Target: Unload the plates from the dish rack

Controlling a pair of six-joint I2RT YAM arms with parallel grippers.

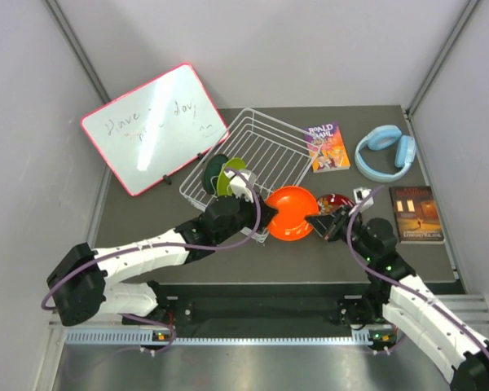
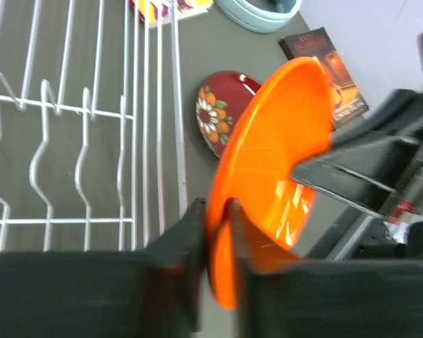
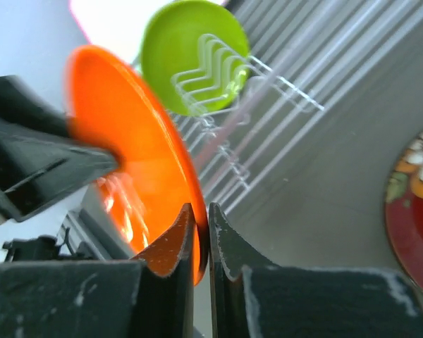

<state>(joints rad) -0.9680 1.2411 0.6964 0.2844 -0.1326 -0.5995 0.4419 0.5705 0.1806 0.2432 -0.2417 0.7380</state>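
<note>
Top external view: orange plate (image 1: 291, 212) in mid-air, just off the dish rack (image 1: 265, 122) corner
Left gripper (image 2: 217, 215): letting go of its rim
Right gripper (image 3: 201, 218): clamped on the opposite rim
Done: red plate (image 1: 334, 200) on table (image 1: 228, 261)
To go: lime green plate (image 1: 231, 177), teal plate (image 1: 213, 171), both racked

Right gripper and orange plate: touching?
Touching. Right wrist view: the right gripper has both fingers pinched on the orange plate rim, no gap.
</note>
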